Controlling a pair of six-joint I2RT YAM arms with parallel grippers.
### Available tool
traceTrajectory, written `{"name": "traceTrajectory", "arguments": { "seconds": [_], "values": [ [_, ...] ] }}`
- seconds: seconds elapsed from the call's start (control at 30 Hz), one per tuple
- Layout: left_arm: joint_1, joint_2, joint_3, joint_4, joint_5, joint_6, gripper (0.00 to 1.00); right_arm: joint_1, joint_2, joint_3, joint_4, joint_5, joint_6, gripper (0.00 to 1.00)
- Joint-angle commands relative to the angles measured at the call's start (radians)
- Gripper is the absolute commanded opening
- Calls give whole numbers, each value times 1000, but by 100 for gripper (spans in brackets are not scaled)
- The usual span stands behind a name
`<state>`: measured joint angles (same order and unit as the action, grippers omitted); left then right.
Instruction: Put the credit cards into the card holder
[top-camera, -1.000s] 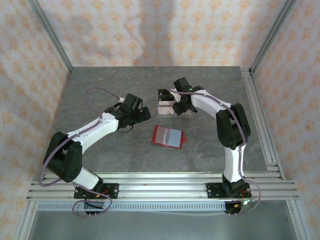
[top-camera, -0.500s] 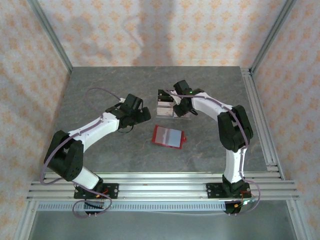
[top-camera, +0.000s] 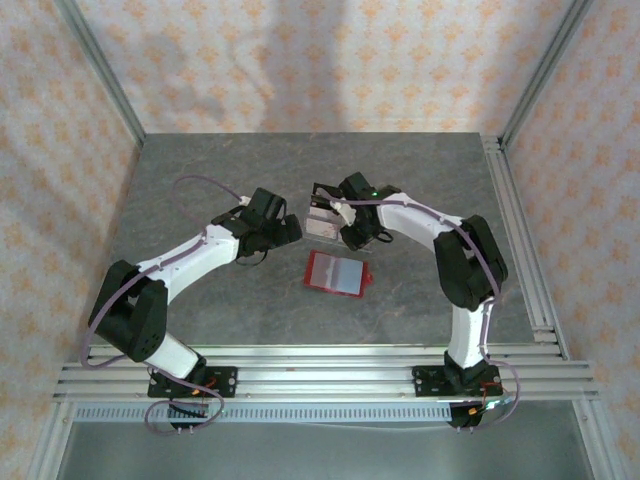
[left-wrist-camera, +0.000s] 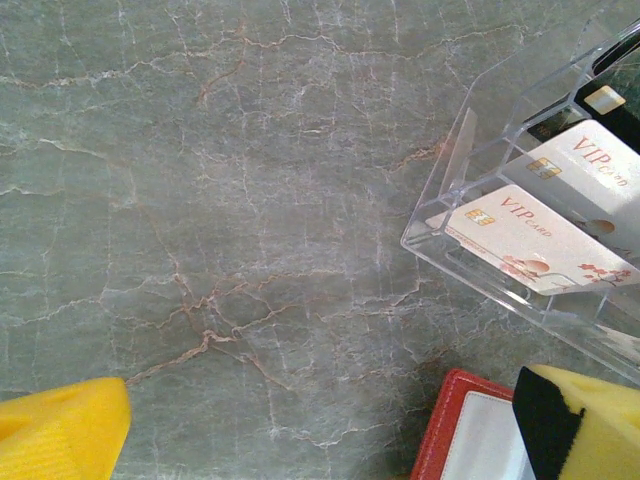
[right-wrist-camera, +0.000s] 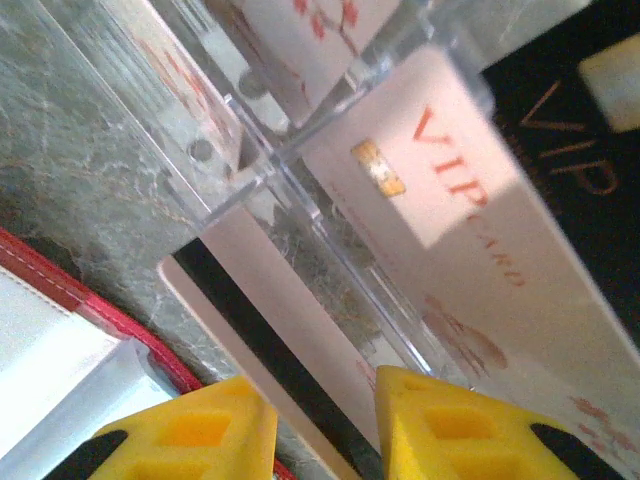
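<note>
Transfer step: the right gripper (right-wrist-camera: 325, 425), jaws closing on one striped credit card (right-wrist-camera: 250, 320) in the clear stand (top-camera: 322, 215), should next slide it into the open card holder (top-camera: 337, 273) lying just in front, while the left gripper (left-wrist-camera: 320, 420) hovers with jaws wide apart.

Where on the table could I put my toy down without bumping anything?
Bare: the table's far strip behind the clear stand, and the near strip between the red card holder and the front rail. Crowded: the middle, where the left pincer and right pincer sit by the stand.
</note>
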<state>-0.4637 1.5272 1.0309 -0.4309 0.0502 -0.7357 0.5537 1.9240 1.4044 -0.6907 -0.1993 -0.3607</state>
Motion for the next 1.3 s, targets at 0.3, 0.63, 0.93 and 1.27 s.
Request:
{"name": "traceTrajectory", "arguments": {
  "seconds": [0.3,0.63,0.93,1.27],
  "values": [
    [5,2,8,-3,1,-1,100,-7,68,82,-56,21,-17,25],
    [5,10,12,1,6,-2,100,-11,61,114,-82,29,-26,25],
    [6,11,9,4,10,-5,100,-11,40,115,-91,46,-32,18],
    [4,13,9,11,20,-8,100,-11,28,126,-105,59,-40,17]
  ]
}}
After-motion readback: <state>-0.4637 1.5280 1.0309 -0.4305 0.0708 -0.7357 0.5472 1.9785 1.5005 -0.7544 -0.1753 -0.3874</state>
